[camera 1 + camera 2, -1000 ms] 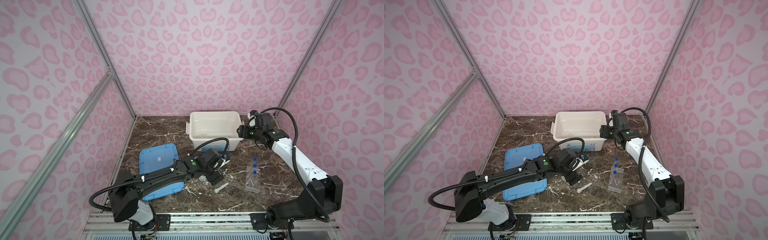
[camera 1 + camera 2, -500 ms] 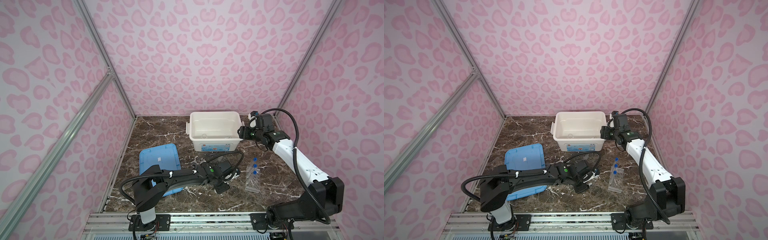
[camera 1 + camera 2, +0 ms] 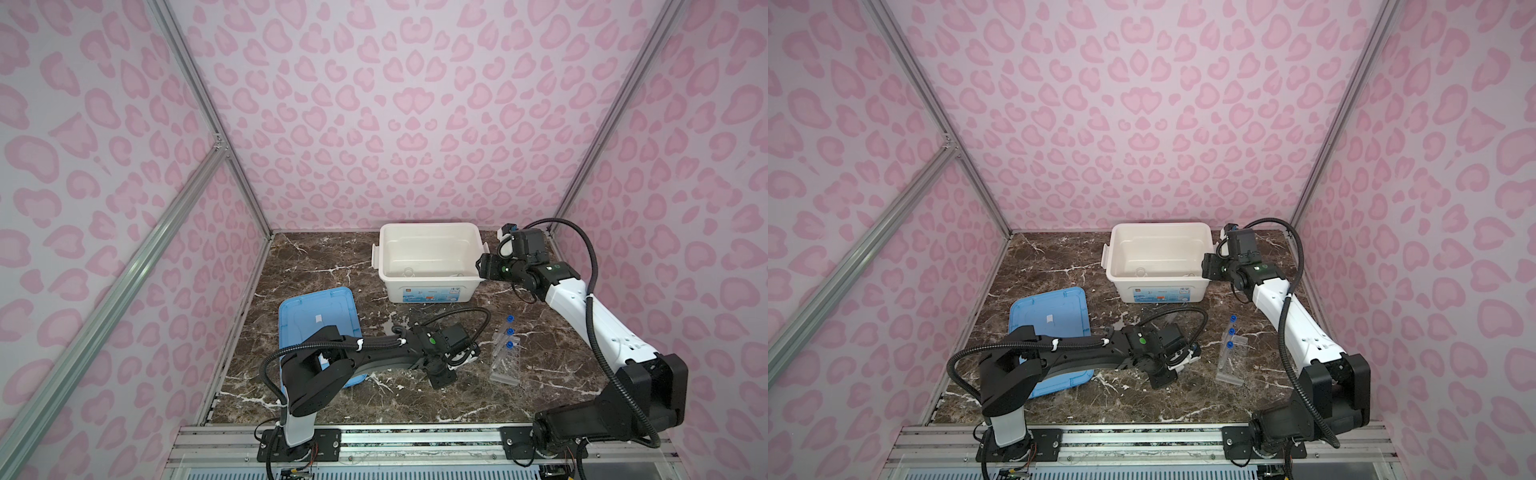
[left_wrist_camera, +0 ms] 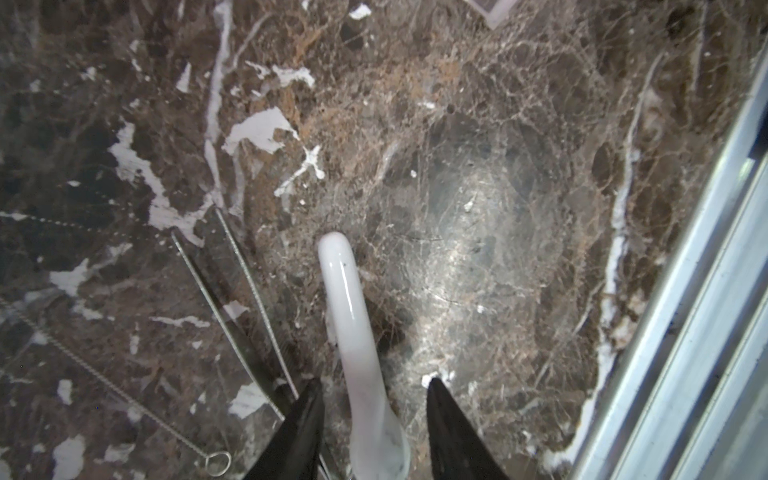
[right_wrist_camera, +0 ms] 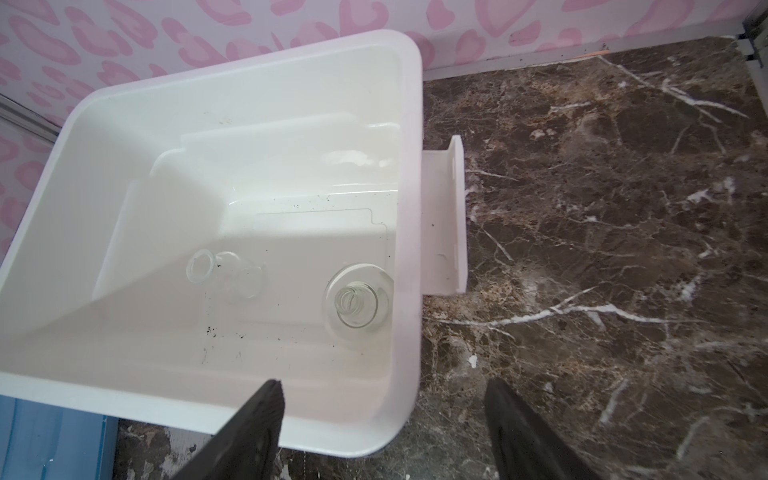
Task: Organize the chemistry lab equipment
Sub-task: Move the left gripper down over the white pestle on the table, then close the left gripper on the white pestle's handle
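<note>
We see the left gripper (image 4: 374, 390) low over the marble tabletop (image 4: 519, 166), its 2 black jaws parted and standing on either side of the white pestle (image 4: 347, 299). A sliver of marble shows between each jaw and the pestle, so nothing is clamped. The pestle lies flat on the marble, its rounded end pointing away from the jaws. Just beside it lie thin wire brushes (image 4: 249, 299) (2 stems run side by side).

In both top views the left gripper sits near the clear tube rack (image 3: 505, 365), which holds 3 blue-capped test tubes (image 3: 508, 332).

The right gripper (image 5: 384, 388) hangs spread wide and empty over a corner of the white bin (image 5: 409, 208). Inside the bin we find a tipped flask (image 5: 232, 276) and an upright flask (image 5: 357, 301) close to the wall. The blue lid (image 3: 316, 316) lies flat on the table, partly under the left arm (image 3: 374, 357).
</note>
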{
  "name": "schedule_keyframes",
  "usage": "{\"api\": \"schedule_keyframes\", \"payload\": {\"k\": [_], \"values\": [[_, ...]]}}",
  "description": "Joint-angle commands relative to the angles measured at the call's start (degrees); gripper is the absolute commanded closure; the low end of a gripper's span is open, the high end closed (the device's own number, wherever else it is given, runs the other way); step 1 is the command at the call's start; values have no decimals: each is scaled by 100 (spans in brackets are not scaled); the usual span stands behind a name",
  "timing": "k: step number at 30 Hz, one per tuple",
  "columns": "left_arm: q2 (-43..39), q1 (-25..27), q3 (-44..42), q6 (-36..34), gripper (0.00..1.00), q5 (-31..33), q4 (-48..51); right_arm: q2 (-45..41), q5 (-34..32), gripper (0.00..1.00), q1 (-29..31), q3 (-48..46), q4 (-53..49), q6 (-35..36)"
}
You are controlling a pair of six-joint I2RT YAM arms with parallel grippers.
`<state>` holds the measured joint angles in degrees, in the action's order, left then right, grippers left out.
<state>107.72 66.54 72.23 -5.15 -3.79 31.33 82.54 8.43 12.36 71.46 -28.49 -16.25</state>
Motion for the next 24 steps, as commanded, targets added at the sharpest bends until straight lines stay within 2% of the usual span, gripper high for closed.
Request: {"api": "schedule_keyframes", "payload": {"k": [1, 16, 19, 24], "values": [[111, -1, 87, -76, 59, -115, 158, -6, 0, 22, 2, -52, 151, -26], [413, -14, 193, -13, 63, -78, 222, -41, 45, 22, -5, -115, 195, -45], [464, -19, 198, -21, 69, -60, 251, -59, 36, 22, -14, -125, 204, -40], [500, -28, 207, 1, 74, -37, 256, -78, 36, 22, -16, -149, 212, -54]]}}
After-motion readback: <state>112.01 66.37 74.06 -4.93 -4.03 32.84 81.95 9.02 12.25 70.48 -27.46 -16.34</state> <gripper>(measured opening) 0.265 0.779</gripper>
